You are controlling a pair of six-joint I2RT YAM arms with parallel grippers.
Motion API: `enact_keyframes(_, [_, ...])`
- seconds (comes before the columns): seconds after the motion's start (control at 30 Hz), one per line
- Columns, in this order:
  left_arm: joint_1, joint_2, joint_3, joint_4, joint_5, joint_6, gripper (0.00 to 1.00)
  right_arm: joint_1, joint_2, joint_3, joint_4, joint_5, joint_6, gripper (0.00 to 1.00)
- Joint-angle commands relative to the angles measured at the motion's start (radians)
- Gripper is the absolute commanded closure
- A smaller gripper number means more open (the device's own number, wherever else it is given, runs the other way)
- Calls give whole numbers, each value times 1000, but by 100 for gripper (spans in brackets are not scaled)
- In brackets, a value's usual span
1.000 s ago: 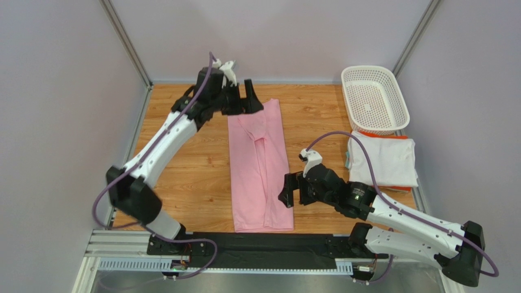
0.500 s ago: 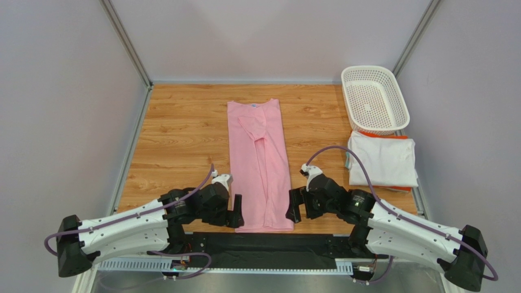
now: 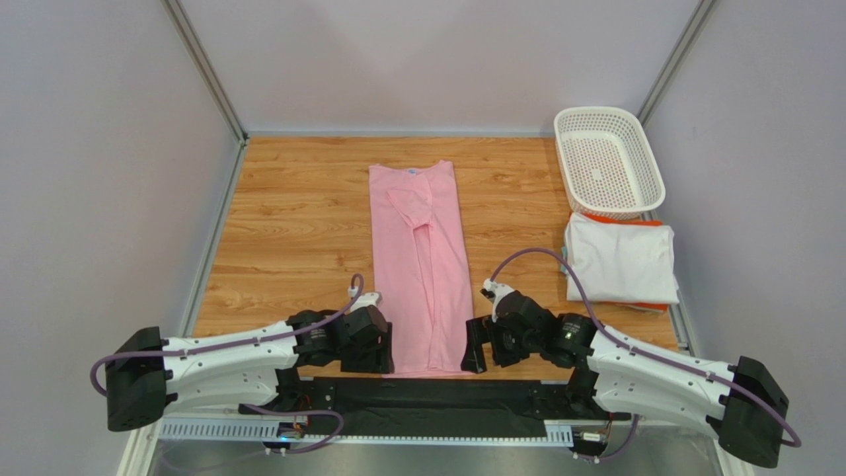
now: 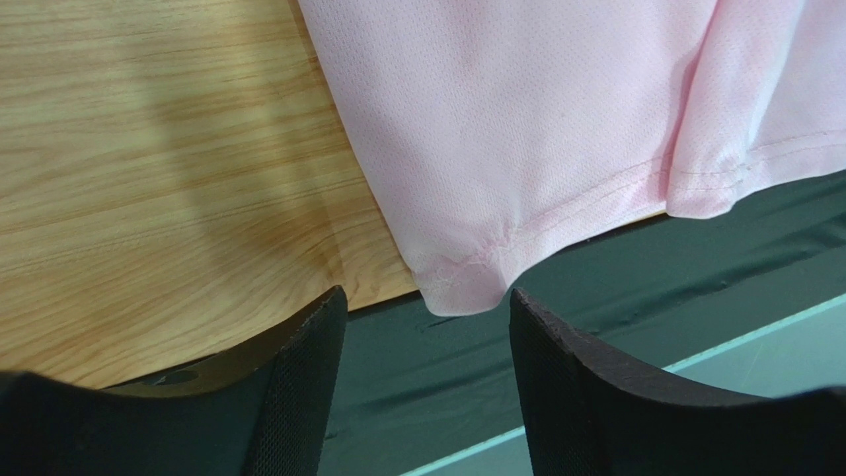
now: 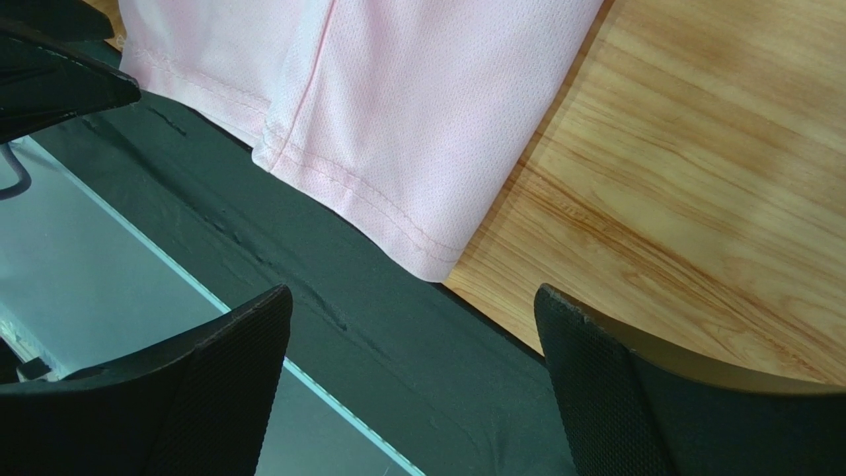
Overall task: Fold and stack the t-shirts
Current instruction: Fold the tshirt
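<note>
Top view, pink t-shirt [image 3: 422,268]: folded into a long narrow strip, flat down the middle of the bench [image 3: 288,228], collar end toward the far edge, hem at the near edge
Top view, white t-shirt [image 3: 624,260]: folded, orange cloth under it showing along its far and near sides, by the right edge of the bench, well apart from the pink one
Top view, basket [image 3: 604,164]: white and perforated, in the far right corner, its near rim right at the white t-shirt's far side
Top view, left gripper [image 3: 385,349]: low at the near edge, just beside the left hem corner of the pink t-shirt
Top view, right gripper [image 3: 477,347]: low at the near edge, just beside the right hem corner
Left wrist view, claw: released, fingers [image 4: 298,387] spread, nothing held
Left wrist view, cloth: the left hem corner reaches past the near edge of the bench onto a dark strip [image 4: 596,268], just ahead of the gap between the fingers, touching neither
Right wrist view, claw: released, fingers [image 5: 616,397] spread wide, nothing held
Right wrist view, cloth: the right hem corner lies over the near edge onto the dark strip, ahead of the gap, apart from both fingers
</note>
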Motion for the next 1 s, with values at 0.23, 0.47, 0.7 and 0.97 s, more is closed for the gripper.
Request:
enact_keyframes(0.23, [-4, 34, -67, 148, 43, -27, 56, 44, 91, -46, 137, -2, 81, 19])
enact_keyframes(0.47, [-4, 38, -101, 166, 65, -38, 89, 61, 112, -60, 136, 42, 117, 31])
enact_keyframes(0.7, [-6, -15, -129, 163, 73, -52, 96, 72, 166, -46, 194, 36, 138, 55])
enact_keyframes(0.97, [-4, -108, -159, 155, 125, -72, 100, 127, 134, -44, 139, 87, 169, 96])
